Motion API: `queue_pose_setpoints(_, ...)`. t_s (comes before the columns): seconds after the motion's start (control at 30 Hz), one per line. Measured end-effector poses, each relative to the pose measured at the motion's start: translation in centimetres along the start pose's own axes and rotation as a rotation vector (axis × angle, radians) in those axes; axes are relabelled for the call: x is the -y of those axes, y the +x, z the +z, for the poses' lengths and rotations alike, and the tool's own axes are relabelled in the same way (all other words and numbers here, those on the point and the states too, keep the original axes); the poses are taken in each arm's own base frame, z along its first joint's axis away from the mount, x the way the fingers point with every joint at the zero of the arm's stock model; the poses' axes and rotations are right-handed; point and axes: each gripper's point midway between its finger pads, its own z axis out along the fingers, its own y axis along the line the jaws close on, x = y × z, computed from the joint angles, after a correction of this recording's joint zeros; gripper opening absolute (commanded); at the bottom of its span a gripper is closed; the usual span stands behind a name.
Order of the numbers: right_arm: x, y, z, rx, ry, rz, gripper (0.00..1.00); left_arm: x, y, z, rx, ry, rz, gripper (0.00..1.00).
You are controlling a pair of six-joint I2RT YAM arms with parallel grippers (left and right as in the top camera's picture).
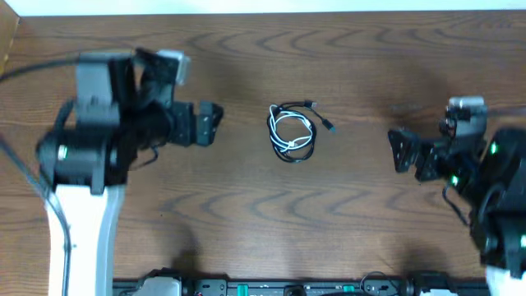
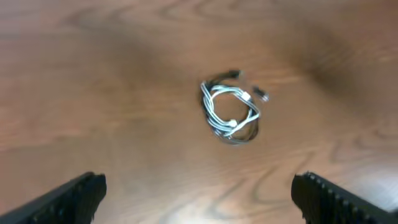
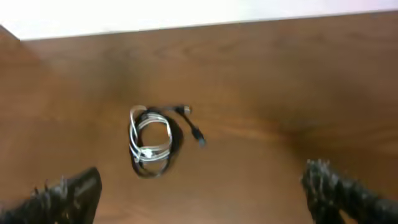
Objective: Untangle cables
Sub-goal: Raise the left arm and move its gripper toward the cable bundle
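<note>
Left gripper (image 1: 212, 122), right gripper (image 1: 399, 152) gape, flanking coiled cables (image 1: 292, 131); pinch both together and you risk tightening tangle.

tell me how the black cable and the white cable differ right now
Colour: the black cable is dark against the wood; the white cable stands out brightly.
Place: the white cable coils in the middle of the bundle; the black cable loops around its outside.
Ends: the black cable sticks an end out sideways; the white cable keeps its ends inside the bundle.
Both are thin, coiled and tangled together on the table.
</note>
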Motion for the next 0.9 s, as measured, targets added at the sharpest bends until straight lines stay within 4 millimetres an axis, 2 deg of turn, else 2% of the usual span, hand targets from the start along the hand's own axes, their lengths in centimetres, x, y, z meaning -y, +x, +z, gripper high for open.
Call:
queue_pose_setpoints(0.13,-0.4,-0.8,0.8,-0.111,-0.023,0.040,0.99,0.2,-2.0,1.7,-0.070,0.025,-0.008,1.00)
queue_pose_setpoints(0.23,-0.5,-1.7,1.7,-0.129,-0.044,0.047,0.99,-0.3,-2.2,3.3,-0.109,0.027,-0.023,1.00)
queue_pose_setpoints(0.33,-1.2,-1.7,2.5,-0.149,-0.100,0.057,0.99,-0.7,-2.3,4.7,-0.130,0.035,-0.032,1.00)
queue_pose_setpoints(0.37,-1.5,-1.6,2.6,-0.155,-0.119,0.060,0.97,-0.7,-2.5,4.9,-0.124,0.035,-0.029,0.93)
queue_pose_setpoints(0.4,-1.7,-1.6,2.6,-0.159,-0.132,0.062,0.95,-0.8,-2.9,5.3,-0.113,0.037,-0.025,0.80)
queue_pose_setpoints(0.43,-2.0,-1.5,2.7,-0.163,-0.151,0.065,0.93,-0.8,-3.2,5.6,-0.109,0.039,-0.027,0.59)
queue_pose_setpoints(0.57,-2.5,-1.5,2.6,-0.167,-0.181,0.069,0.91,-1.1,-3.9,10.0,-0.142,0.047,-0.085,0.59)
queue_pose_setpoints(0.63,-2.6,-1.4,2.6,-0.169,-0.187,0.070,0.88,-1.3,-3.6,13.5,-0.188,0.028,-0.138,0.58)
queue_pose_setpoints(0.7,-2.7,-1.2,2.5,-0.179,-0.191,0.075,0.86,-1.8,-2.2,17.9,-0.269,-0.017,-0.196,0.53)
queue_pose_setpoints(0.77,-2.7,-0.8,2.5,-0.194,-0.191,0.082,0.86,-2.2,-0.9,21.3,-0.324,-0.053,-0.230,0.52)
queue_pose_setpoints(0.9,-2.7,-0.4,2.4,-0.211,-0.189,0.090,0.85,-2.3,1.1,25.8,-0.387,-0.088,-0.277,0.46)
